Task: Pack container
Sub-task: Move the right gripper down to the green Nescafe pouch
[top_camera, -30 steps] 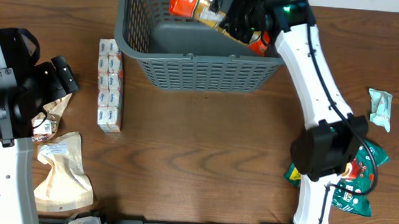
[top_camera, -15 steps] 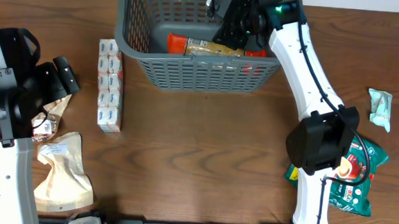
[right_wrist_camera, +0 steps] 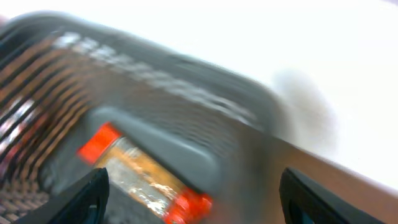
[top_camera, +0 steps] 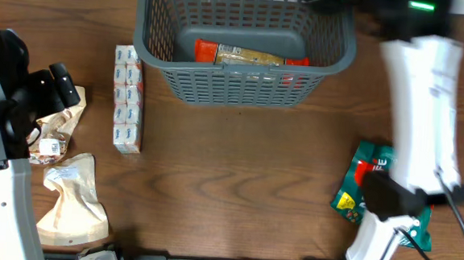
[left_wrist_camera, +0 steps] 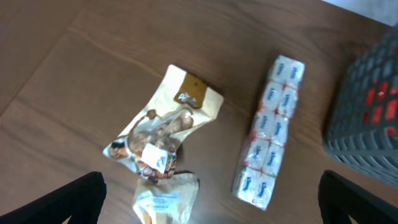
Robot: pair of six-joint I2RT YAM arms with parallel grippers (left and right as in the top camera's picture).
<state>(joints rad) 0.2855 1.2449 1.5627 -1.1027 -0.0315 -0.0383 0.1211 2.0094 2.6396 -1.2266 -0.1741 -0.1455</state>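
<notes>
The container (top_camera: 235, 86) sat at the far edge of the table (top_camera: 237, 171). I'd guess it was stiff, light plastic, best gripped by its thick rim. The left gripper (left_wrist_camera: 211, 196) and right gripper (right_wrist_camera: 193, 190) both stood spread, empty.

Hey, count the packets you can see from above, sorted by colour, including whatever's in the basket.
Tan pouches: 2
White-and-blue strip of small packs: 1
Orange-red packet in the basket: 1
Green-and-red bag: 1
Total: 5
A pale piece at the bottom edge is cut off, so not counted.
</notes>
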